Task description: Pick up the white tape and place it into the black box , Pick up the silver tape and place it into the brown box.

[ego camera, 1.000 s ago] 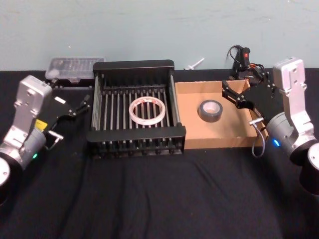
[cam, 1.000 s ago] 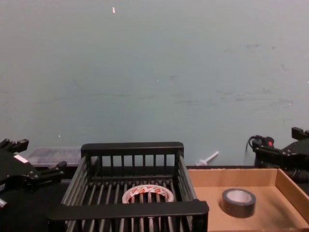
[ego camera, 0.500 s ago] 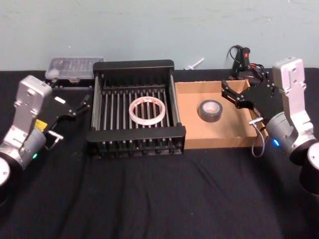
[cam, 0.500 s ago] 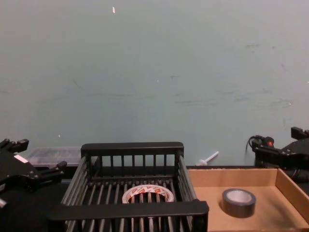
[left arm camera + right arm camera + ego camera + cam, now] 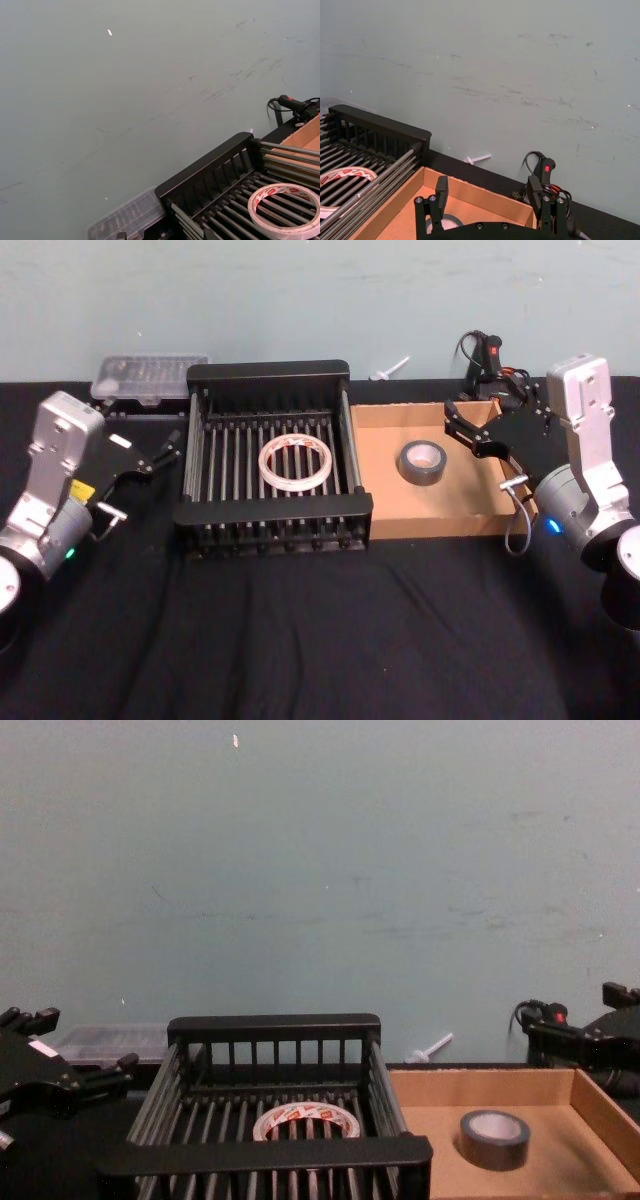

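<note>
Our right gripper [image 5: 472, 424] hangs over the far right corner of the brown box [image 5: 380, 465], fingers [image 5: 441, 187] apart and empty, with nothing between them. Our left gripper [image 5: 172, 440] sits parked just left of the black box [image 5: 270, 371], above the desk [image 5: 300, 630]; its fingers are spread and hold nothing. We see the silver tape [image 5: 421, 462] lying flat on the floor of the brown box, a little in front of the right gripper and clear of the walls. The white tape [image 5: 295, 462] lies flat on the bars of the black box, near its middle. The two boxes stand side by side, touching. A clear plastic case [image 5: 148, 376] rests behind the left gripper at the desk's far edge.
</note>
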You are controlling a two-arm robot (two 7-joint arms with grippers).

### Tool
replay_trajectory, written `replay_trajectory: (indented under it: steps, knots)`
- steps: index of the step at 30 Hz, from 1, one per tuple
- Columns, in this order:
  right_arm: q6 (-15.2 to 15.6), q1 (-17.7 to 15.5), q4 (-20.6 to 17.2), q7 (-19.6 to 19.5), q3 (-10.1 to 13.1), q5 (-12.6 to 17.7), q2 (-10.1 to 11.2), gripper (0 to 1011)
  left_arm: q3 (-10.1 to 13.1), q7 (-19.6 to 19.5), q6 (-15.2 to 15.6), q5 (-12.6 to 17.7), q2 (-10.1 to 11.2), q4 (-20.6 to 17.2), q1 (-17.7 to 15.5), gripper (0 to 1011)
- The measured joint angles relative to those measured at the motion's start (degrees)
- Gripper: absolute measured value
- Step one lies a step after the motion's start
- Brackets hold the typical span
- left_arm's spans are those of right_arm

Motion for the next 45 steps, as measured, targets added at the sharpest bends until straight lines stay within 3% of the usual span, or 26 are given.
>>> replay_trajectory:
  steps: [45]
  knots:
    - [0.00,0.00,0.00,0.00,0.00,0.00,0.00,1002,0.00,0.00,0.00,0.00,0.00,0.00,0.00,1001]
